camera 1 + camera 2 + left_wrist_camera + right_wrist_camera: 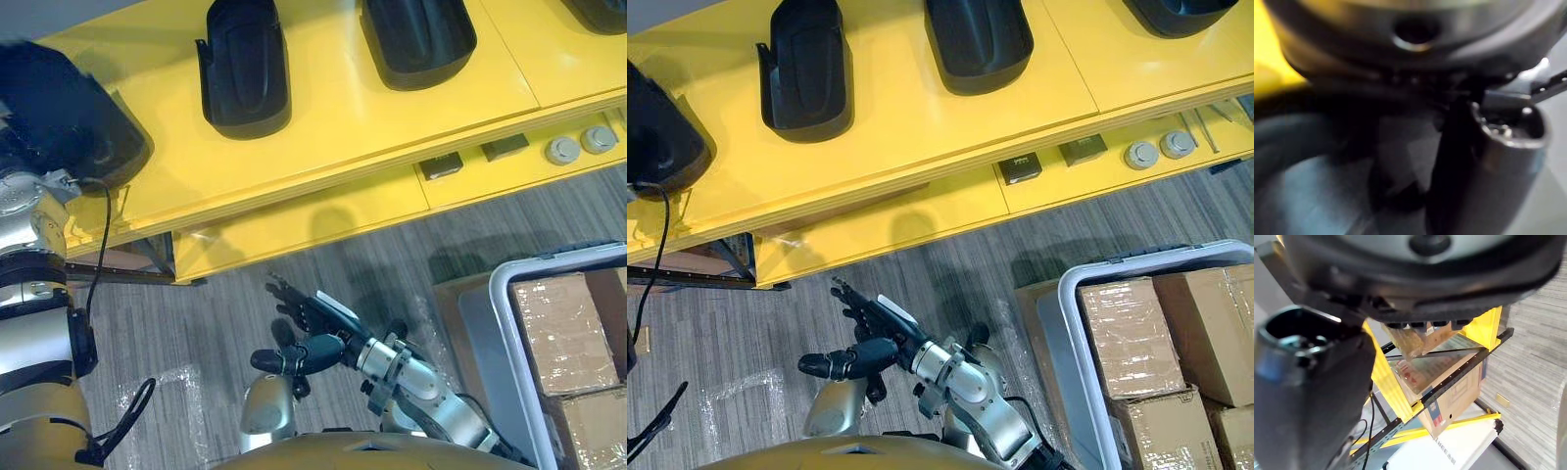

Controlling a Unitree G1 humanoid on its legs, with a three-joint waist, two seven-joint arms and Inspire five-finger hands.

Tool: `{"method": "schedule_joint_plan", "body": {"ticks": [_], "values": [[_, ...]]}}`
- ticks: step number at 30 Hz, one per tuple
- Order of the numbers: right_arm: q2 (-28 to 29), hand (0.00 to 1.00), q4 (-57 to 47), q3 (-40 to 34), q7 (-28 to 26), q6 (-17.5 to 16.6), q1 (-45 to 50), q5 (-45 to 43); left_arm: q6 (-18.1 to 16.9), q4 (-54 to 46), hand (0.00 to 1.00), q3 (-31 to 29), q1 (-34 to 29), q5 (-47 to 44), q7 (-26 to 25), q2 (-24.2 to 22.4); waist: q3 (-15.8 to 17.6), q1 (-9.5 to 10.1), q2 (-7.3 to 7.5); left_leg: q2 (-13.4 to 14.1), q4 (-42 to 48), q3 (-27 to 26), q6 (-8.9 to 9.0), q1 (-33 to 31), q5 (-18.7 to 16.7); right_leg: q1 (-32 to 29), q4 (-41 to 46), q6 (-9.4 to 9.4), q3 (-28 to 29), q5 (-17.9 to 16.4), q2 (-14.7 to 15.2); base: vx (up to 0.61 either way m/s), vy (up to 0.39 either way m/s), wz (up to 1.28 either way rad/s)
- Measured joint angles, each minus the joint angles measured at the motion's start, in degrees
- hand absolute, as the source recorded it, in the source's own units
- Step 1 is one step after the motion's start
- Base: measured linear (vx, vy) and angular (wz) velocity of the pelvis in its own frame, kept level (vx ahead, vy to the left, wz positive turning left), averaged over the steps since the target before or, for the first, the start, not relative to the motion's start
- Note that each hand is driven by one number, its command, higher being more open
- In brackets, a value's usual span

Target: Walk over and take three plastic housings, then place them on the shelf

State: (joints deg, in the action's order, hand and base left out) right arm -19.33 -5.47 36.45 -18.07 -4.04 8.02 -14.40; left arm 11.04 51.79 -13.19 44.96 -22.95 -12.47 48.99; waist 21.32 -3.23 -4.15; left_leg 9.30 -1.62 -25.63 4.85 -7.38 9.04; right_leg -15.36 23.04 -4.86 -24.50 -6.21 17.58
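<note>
Ahead of the right robot hand (315, 333), which is spread and empty above the floor (216, 323), plastic housings (245, 69) lie on the yellow shelf (343, 127). The leftmost housing (73, 122) lies close by the left robot hand (1484, 164), whose grasp cannot be told.

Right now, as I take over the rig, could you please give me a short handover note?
Left robot hand: at a housing on the left end of the shelf; grip unclear.
Right robot hand: open, empty, low over the floor.
Done: three other housings lie on the shelf top.
Left: probably to check that the left-end housing is set down, then let go.
</note>
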Motion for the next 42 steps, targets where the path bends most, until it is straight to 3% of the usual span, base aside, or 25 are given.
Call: {"method": "schedule_joint_plan", "body": {"ticks": [8,15,20,21,25,29,34,38,42], "values": [[0.07,1.00,0.01,-0.92,-0.02,0.00,-0.31,-0.59,1.80,0.66,1.00,0.03,-0.48,3.27,5.45,1.49,0.36,0.29,0.62,1.42,1.56,-1.02,0.64,2.17,-1.11,2.48,-1.08,0.15,0.69,0.13,-1.31,-0.02,-0.028,-0.09],[0.07,1.00,0.00,-1.97,-0.04,-0.36,-0.09,-0.44,0.86,0.63,1.00,3.13,-0.45,5.77,6.36,2.34,0.21,0.24,0.66,1.30,0.62,-1.00,0.65,4.28,-1.09,5.10,-2.43,-0.09,0.16,0.55,-1.62,0.00,-0.002,0.01],[0.23,1.00,-0.05,-2.10,1.46,-5.04,-0.71,2.35,-7.04,-4.93,1.00,3.66,-0.62,5.46,-0.23,2.34,0.08,1.29,0.69,1.29,-0.66,-0.47,0.71,6.10,-0.92,7.87,-4.74,-0.41,-1.01,1.27,-2.32,0.03,0.007,0.06],[0.24,1.00,-0.85,-2.25,2.32,-6.15,-1.75,2.85,-10.95,-10.85,1.00,3.42,-1.58,3.40,-3.37,2.34,-0.08,1.50,0.80,1.28,-1.30,-0.13,0.76,7.36,-0.87,9.87,-6.28,-0.59,-1.77,1.71,-2.71,0.05,0.021,0.07],[1.95,1.00,-6.50,-5.17,2.29,-7.77,-6.35,2.72,-19.77,-27.04,1.00,1.22,-7.68,3.09,-10.27,1.84,-3.56,1.62,0.91,1.19,-2.89,0.00,0.80,9.10,-0.80,12.83,-10.17,-1.17,-2.67,3.06,-3.72,0.06,0.032,0.06],[3.15,1.00,-10.36,-13.51,2.02,-10.37,-13.84,0.15,-25.09,-40.67,1.00,-3.70,-14.79,6.33,-16.19,-3.79,-8.66,2.35,0.93,1.24,-3.07,-0.13,0.91,11.15,-0.94,17.33,-14.57,-1.62,-3.97,4.46,-4.79,0.08,0.007,0.06],[0.04,1.00,-10.98,-22.10,0.99,-12.82,-20.67,-1.62,-25.99,-59.12,1.00,-10.82,-30.27,10.94,-18.06,-15.81,-11.06,4.17,0.69,1.45,-3.10,1.45,0.97,11.92,-0.98,21.70,-18.46,-1.98,-7.13,5.48,-5.92,0.02,-0.012,0.26],[-1.53,1.00,-8.28,-23.37,0.58,-13.87,-26.60,2.27,-26.00,-72.28,1.00,-11.26,-49.02,14.63,-13.65,-31.76,-12.23,7.54,0.86,1.25,-3.16,4.28,1.09,11.47,-1.01,24.42,-20.72,-2.26,-10.23,6.30,-6.48,-0.01,0.001,0.34],[-1.33,1.00,2.91,-21.22,1.75,-15.33,-35.02,8.99,-26.05,-73.16,1.00,-6.16,-63.22,12.72,-6.37,-42.80,-14.08,11.74,1.44,1.13,-3.24,7.63,1.21,9.49,-0.33,25.39,-22.35,-2.26,-13.55,6.95,-7.18,-0.03,0.000,0.42]]}}
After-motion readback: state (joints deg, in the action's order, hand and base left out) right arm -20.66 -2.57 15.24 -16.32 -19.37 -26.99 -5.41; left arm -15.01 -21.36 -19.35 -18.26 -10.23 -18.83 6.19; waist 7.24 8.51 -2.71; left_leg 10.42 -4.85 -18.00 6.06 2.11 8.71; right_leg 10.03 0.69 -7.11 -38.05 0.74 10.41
